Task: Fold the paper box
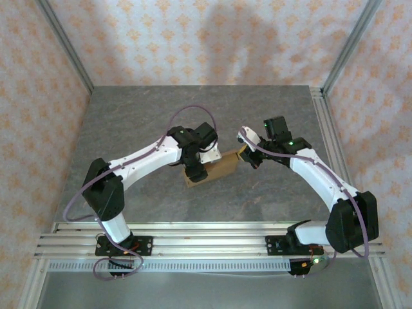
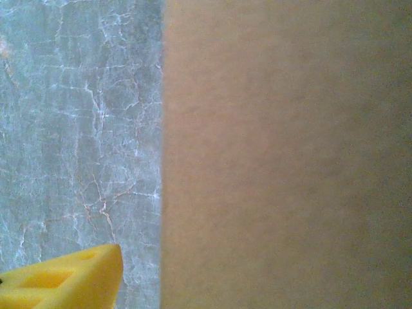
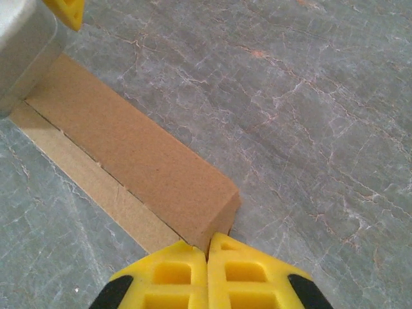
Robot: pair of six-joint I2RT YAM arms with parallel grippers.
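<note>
At mid-table you see the paper box (image 1: 225,165), tall and brown, standing upright on the grey table (image 1: 257,116) between your arms. Your right gripper (image 3: 207,243) has its yellow fingers pressed together, tips at the box's right-end corner. Your left gripper (image 1: 195,170) hangs over the left end. With one finger (image 2: 71,280) showing, it is open.

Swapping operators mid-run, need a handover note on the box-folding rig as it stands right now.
Left gripper: over the left end of the paper box; open.
Right gripper: shut, holding nothing, tips at the box's right end corner.
Box: standing upright mid-table.
Done: it looks folded into a tall, narrow box shape.
Left: a lighter cardboard strip runs along one long side at the top and probably needs tucking in.
</note>
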